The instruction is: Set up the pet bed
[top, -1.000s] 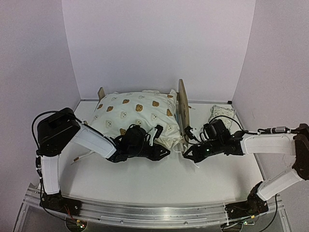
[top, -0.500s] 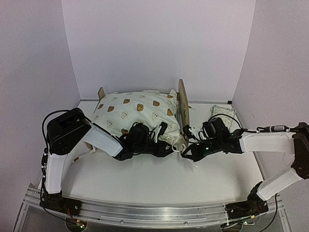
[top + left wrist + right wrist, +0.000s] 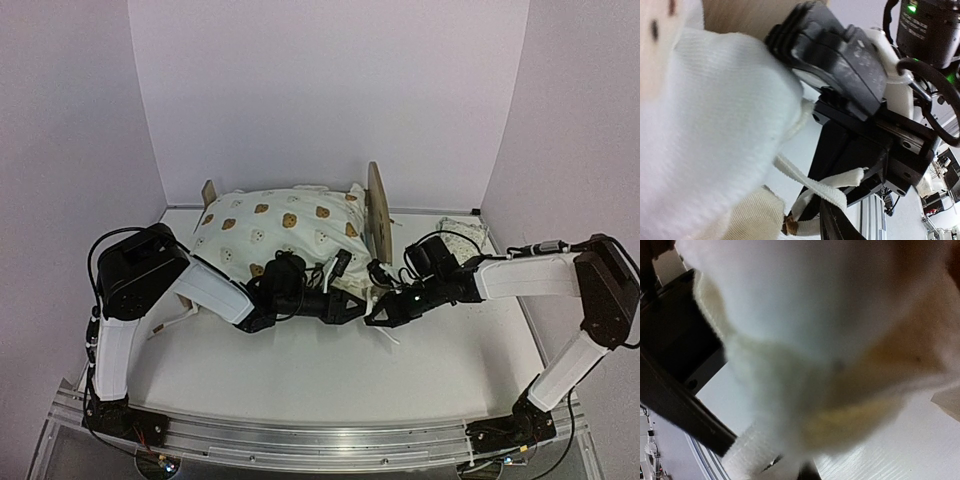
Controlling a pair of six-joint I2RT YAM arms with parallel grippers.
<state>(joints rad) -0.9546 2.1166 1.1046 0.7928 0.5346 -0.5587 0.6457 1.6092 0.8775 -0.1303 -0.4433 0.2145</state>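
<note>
Pet bed stood at the back of the table, close to the rear wall, lengthwise across the view. Tall headboard on the right end, low footboard on the left. Mattress not visible: the bear-print quilt lay heaped over the whole frame, puffed up and hanging past the near side rail. Both arms reached low to the quilt's near corner by the headboard, where the white fabric ties hung. Left gripper sat at the hanging edge. Its wrist view was filled with white cloth and a loose fabric tie, and I could not tell whether its fingers were apart or clamped on anything. Right gripper was just beside it, nose to nose, jaws together. Its wrist view showed only blurred cloth pressed close, so whether fabric was pinched could not be made out. Small pillow lay apart at the back right, beyond the headboard, not yet on the bed.
</note>
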